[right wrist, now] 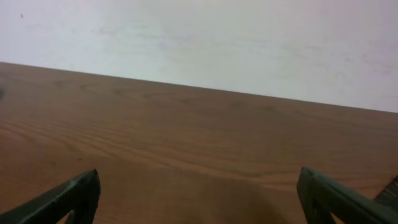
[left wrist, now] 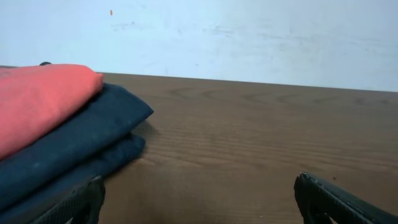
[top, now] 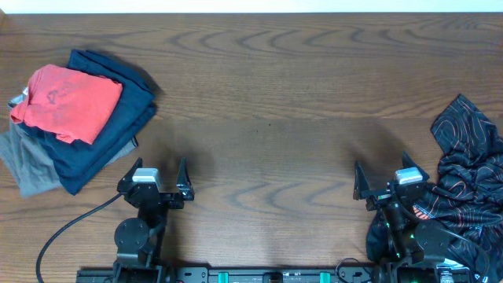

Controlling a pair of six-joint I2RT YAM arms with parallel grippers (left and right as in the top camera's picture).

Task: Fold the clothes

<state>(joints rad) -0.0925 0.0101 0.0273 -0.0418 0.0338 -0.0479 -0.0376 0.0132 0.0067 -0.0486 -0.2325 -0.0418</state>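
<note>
Table (top: 267, 102) middle free — stack (top: 78, 118) left; garment (top: 471, 157) right

The dark patterned garment (top: 468, 161) runs off the overhead frame's right edge; the grey garment (top: 27, 171) lies mostly hidden under the navy garment (top: 102, 135) at left.

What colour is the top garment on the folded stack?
Coral red; the top garment shows best in the overhead view.

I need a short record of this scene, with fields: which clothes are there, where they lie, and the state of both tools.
folded stack: coral-red shirt on top, navy garment under it, grey garment lowest; left side of table
unfolded: black patterned garment, crumpled, right edge
left tool: open, empty, apart from stack
right tool: open, empty
</note>
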